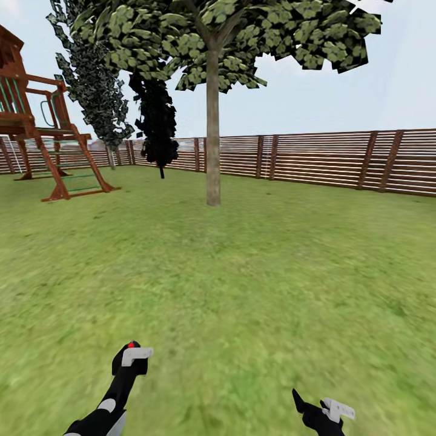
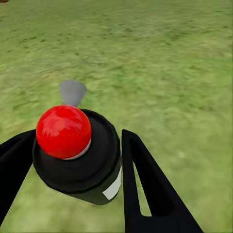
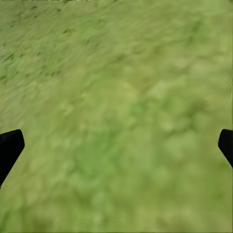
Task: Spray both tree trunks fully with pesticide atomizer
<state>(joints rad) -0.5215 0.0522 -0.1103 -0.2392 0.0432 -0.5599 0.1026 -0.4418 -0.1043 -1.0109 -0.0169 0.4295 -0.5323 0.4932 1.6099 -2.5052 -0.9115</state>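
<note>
My left gripper (image 1: 132,357) is shut on the pesticide atomizer (image 2: 80,155), a black can with a red ball on top and a grey nozzle; in the head view its red spot (image 1: 131,344) shows at the lower left. One tree stands ahead on the lawn (image 1: 242,272), its straight grey-brown tree trunk (image 1: 212,139) several metres off, under a light green crown (image 1: 230,36). My right gripper (image 1: 318,409) hangs open at the lower right, with grass between its fingertips (image 3: 9,148).
A brown slat fence (image 1: 339,158) rings the garden behind the tree. A wooden playset (image 1: 42,133) stands at the far left. Dark narrow conifers (image 1: 156,121) rise by the fence, left of the trunk. Open grass lies between me and the tree.
</note>
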